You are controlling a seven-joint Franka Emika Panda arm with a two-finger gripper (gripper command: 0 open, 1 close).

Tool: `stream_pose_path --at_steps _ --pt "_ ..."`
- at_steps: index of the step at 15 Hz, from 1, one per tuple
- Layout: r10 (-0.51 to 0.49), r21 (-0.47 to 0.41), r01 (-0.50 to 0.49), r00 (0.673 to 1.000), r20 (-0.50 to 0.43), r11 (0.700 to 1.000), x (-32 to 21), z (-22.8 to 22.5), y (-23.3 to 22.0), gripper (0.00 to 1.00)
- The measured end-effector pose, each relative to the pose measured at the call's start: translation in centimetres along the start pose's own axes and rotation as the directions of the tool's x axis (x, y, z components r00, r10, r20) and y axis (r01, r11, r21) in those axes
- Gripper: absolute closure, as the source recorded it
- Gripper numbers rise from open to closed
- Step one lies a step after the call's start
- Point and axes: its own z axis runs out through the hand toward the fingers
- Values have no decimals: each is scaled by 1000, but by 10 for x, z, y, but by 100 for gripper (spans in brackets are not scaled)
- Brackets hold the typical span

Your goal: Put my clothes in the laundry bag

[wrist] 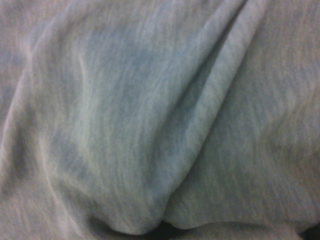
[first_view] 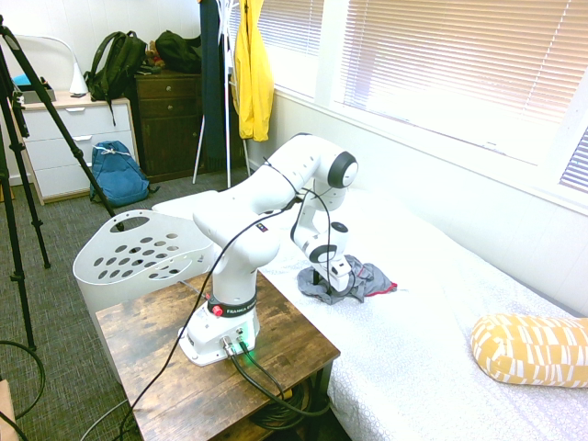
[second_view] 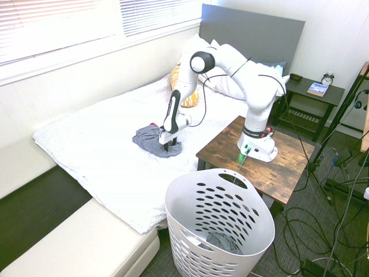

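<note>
Gripper (second_view: 167, 151) is pointing down into the clothes (second_view: 151, 140) lying crumpled on the white bed (second_view: 92, 144); fingers are mostly open, whether they are moving cannot be determined. "FRANKA" lettering is showing on the arm base (first_view: 233, 312). Laundry bag (second_view: 222, 222) is standing on the floor beside the bed.

I see the clothes (second_view: 151, 139) as a small crumpled heap of grey-blue fabric lying on the white bed cover, near the bed's edge that faces the wooden table. A strip of red-pink edging shows at one side (first_view: 386, 288). Up close the cloth (wrist: 150, 125) is soft knit, folded in broad creases. The bag (second_view: 222, 225) is a white plastic basket with oval holes and a curved rim, standing upright on the floor, well apart from the heap; something grey lies at its bottom.
</note>
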Motion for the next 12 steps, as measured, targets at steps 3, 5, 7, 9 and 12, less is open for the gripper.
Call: stream_pose_path --at_steps 3,5,7,9,12 --pt "10 2 -10 1000 1 1000 2 0 2 100" --pt "7 5 -7 1000 2 1000 2 0 2 100" --pt "7 8 -7 1000 4 1000 2 -1 2 100" --pt "6 11 -7 1000 3 1000 3 -2 2 100" --pt "8 16 -8 1000 1 1000 3 -6 1 100"
